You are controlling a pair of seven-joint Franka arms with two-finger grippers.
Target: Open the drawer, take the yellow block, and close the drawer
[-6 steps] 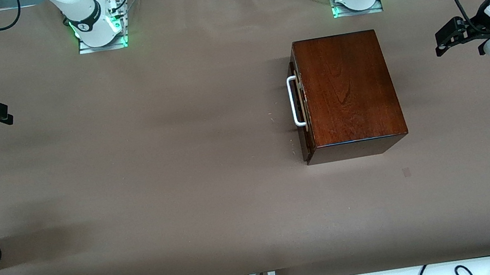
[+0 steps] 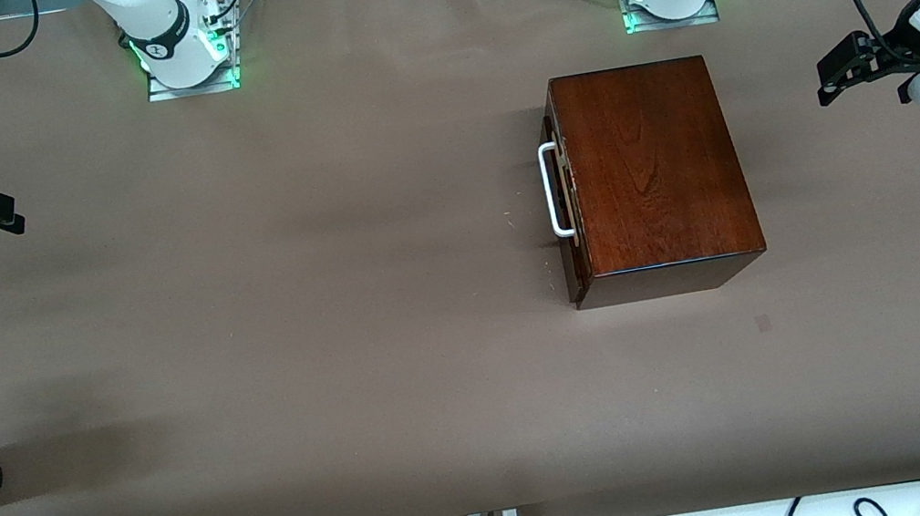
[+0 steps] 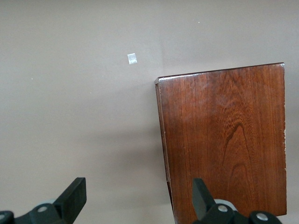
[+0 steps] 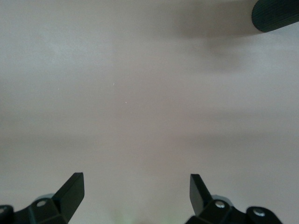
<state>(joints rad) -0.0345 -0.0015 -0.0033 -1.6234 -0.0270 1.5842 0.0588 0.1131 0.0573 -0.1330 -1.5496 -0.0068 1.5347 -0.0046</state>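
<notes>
Glossy dark mahogany wooden box (image 2: 654, 172) sits on brown tabletop (image 2: 295, 321) toward left arm's end; drawer (image 2: 563, 195) shut, white U-shaped bar handle (image 2: 553, 191) facing right arm's end, long axis running toward front camera. Yellow block not visible, probably inside. Left gripper (image 2: 828, 89) fingers apart, near box's closed back; right gripper (image 2: 11, 221) fingers apart, well apart from handle but on its side

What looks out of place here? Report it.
Nothing stands out. The wooden box sits flat on the table, drawer shut. Left gripper and right gripper wait open at the table ends.
</notes>
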